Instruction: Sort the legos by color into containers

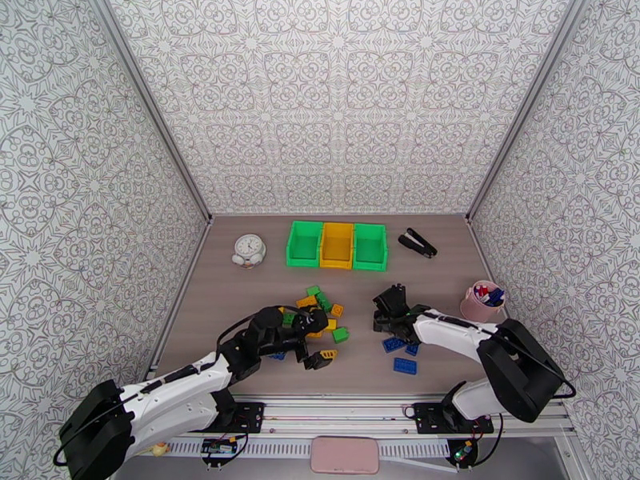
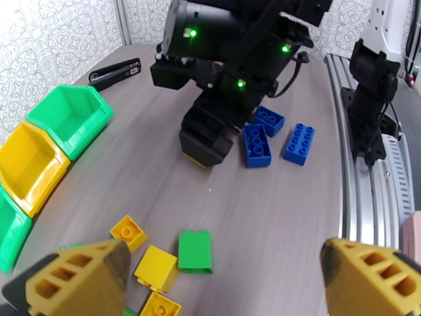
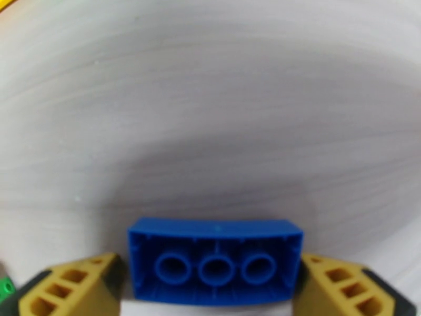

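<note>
Right gripper [image 3: 216, 283] has its yellow ribbed fingers [image 3: 79, 288] pressed on both short ends of a blue rectangular plastic lego brick [image 3: 216, 259], so the pinch runs along the brick's long axis. The brick's hollow underside faces the wrist camera, with the grey wood-grain table [image 3: 210, 101] behind it. Left gripper [image 2: 221, 280] is spread wide, holding nothing, hovering over loose yellow and green lego bricks [image 2: 194, 251]. The row of three open plastic bins [image 1: 337, 244], green-yellow-green, sits at the far side, ahead and slightly left of the right gripper, so the right arm is nearer. No blue bin; my guess is an outer green one takes it.
</note>
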Available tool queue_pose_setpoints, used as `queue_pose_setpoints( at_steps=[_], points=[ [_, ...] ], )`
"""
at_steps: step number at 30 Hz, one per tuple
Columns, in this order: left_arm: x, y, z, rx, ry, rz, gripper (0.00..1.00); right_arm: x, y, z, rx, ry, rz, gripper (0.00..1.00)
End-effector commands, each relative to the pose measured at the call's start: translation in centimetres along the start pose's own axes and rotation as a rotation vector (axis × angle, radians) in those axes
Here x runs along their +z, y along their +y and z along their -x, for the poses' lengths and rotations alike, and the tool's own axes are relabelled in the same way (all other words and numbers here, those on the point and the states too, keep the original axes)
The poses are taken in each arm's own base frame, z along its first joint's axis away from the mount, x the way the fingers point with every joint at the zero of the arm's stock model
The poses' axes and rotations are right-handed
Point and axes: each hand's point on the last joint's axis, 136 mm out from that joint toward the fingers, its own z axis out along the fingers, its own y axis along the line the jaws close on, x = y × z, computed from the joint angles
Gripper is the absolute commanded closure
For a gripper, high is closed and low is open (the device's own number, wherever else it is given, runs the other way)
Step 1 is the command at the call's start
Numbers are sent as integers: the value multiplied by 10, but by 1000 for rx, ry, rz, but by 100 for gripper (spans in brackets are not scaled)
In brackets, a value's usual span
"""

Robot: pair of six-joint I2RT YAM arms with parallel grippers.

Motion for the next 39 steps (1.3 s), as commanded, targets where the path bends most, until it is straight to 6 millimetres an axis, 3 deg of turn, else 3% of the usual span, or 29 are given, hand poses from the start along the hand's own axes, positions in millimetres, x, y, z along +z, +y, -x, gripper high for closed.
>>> queue_pose_setpoints(
  at_steps=[1, 5, 10, 22, 30, 39],
  points=[
    [-1, -2, 9, 13, -32, -5, 0, 4, -3, 4, 12, -12, -18, 30],
    [-1, -1, 9, 8, -39, 1, 0, -2, -2, 12, 8, -38, -15, 43],
    [-1, 9, 10, -15, -47, 58, 1, -17, 13, 39, -38, -118, 37, 47],
    [-7, 49, 20, -102, -116, 304, 0, -37, 66, 169, 17, -326, 149, 50],
    [-4, 55, 24, -112, -145, 333, 0, -7, 82, 235, -10, -340, 171, 50],
    [-10, 61, 24, -150, -158, 367, 0, 30, 87, 263, -39, -303, 142, 49]
  ],
)
